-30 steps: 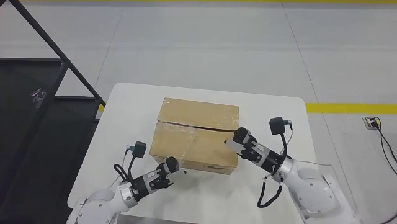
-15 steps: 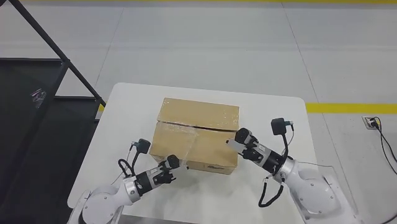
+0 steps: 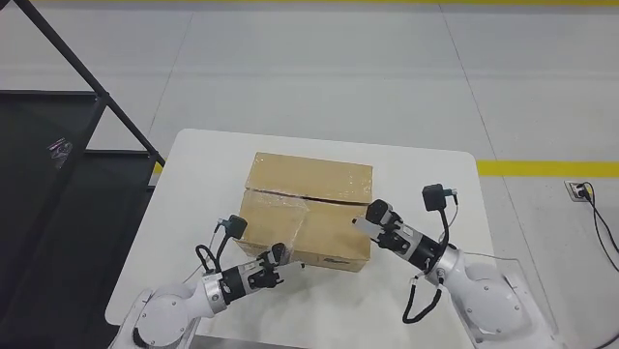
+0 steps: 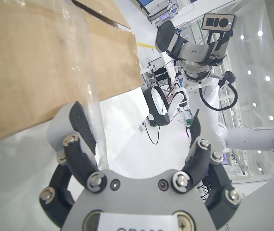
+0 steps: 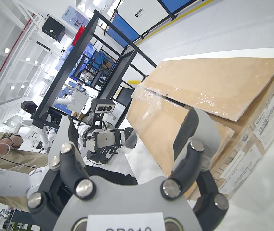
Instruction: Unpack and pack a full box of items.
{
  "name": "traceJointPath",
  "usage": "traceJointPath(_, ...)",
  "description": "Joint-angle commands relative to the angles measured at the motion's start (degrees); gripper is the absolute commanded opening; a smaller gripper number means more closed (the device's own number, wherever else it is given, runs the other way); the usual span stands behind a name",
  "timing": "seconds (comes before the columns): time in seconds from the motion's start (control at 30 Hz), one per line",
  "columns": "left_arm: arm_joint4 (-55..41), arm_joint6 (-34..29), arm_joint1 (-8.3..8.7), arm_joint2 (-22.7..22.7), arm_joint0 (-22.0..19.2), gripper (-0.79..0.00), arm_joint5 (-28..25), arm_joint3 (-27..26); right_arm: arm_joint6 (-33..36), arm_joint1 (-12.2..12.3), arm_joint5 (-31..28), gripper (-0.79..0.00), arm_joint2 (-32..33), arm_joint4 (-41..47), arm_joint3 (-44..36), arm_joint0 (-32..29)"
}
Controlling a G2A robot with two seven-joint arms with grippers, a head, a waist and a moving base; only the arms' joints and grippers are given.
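A closed brown cardboard box (image 3: 308,209) sits in the middle of the white table (image 3: 203,175). Its top flaps meet at a dark seam covered with clear tape (image 3: 276,199). My left gripper (image 3: 278,255) is open at the box's near side. In the left wrist view a loose strip of clear tape (image 4: 89,73) hangs off the box (image 4: 31,49) and runs beside one finger of the gripper (image 4: 137,123). My right gripper (image 3: 371,217) is open at the box's right end. There one finger (image 5: 187,131) hovers clear of the flap edge of the box (image 5: 211,80).
A black metal rack (image 3: 58,156) stands just off the table's left side. Bare table surface lies to the left and right of the box and along the near edge. A printed label (image 5: 269,116) is stuck on the box's end face.
My left gripper has slid to the right along the near side of the box and closer to it. The right gripper and the box have stayed put.
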Motion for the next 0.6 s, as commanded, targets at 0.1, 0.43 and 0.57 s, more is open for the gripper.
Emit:
traceJointPath(0.1,-0.67,1.30,-0.16,2.35,-3.22,0.000,-0.23,0.92,0.04,0.09,0.12,0.000,0.05,-0.03,-0.28,-0.26)
traceJointPath(0.43,-0.50,4.45,-1.00,8.23,-12.11,0.000,2.18,4.45,-4.75,0.19,-1.28,0.000,1.89,1.38,-0.69,-2.35)
traceJointPath(0.57,-1.64,4.95,-1.63,11.37,-16.27,0.000,2.75,8.11,-6.02,0.29,-1.60,0.000,2.75,1.09,-1.05,-3.59)
